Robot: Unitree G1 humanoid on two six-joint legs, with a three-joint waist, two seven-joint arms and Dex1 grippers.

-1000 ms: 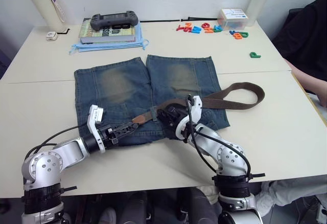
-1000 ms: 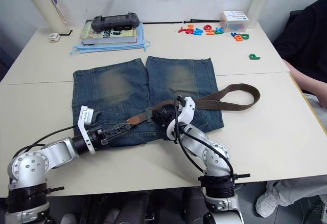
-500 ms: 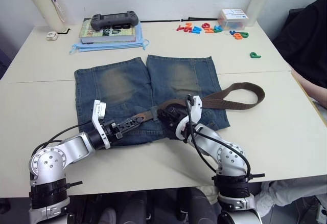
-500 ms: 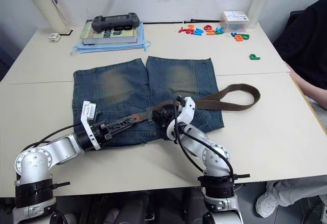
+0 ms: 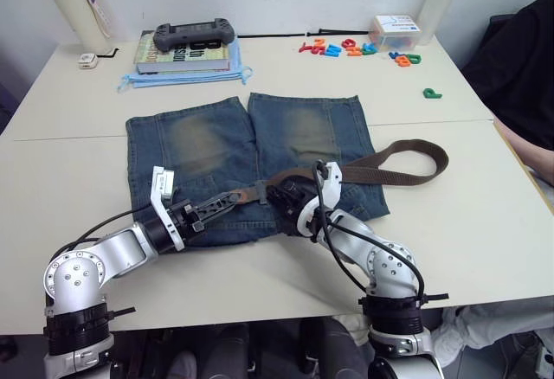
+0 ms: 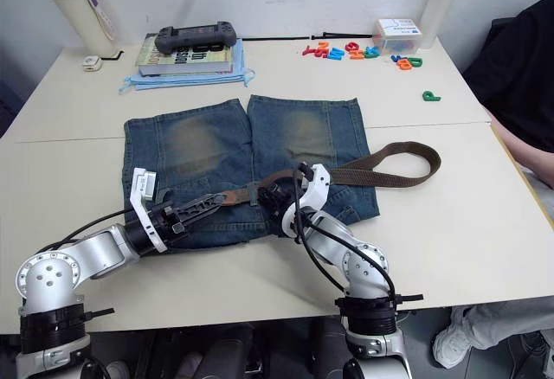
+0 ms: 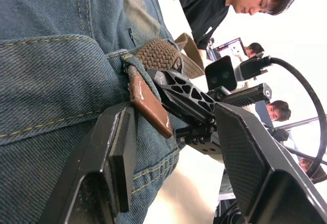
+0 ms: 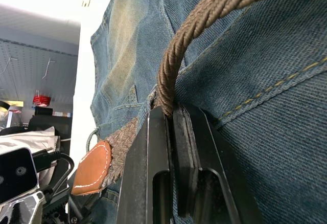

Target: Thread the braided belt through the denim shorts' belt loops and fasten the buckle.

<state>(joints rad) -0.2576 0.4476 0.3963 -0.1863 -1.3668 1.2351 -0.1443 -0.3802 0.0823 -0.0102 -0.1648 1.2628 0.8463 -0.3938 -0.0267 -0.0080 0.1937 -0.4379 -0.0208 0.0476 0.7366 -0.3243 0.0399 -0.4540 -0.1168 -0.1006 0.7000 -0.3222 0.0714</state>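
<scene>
The denim shorts (image 5: 199, 145) lie flat on the table, waistband toward me. The braided belt (image 5: 407, 147) curls from the right over the waistband, passes a belt loop (image 6: 251, 193) and ends in a tan tip (image 7: 150, 106). My left gripper (image 5: 227, 199) is open, its fingers on either side of that tip, which lies close to one finger (image 7: 120, 152). My right gripper (image 5: 279, 195) rests on the waistband just right of the loop, shut on the belt (image 8: 204, 14). The buckle is hidden.
At the table's back stand a bottle (image 5: 74, 7), a book carrying a game controller (image 5: 192, 33), coloured letters (image 5: 346, 48) and a white box (image 5: 394, 28). A green letter (image 5: 431, 93) lies at the right. A person in black (image 5: 519, 67) sits at the right edge.
My left gripper has risen a little at the tan tip. The right gripper and the belt have stayed put.
</scene>
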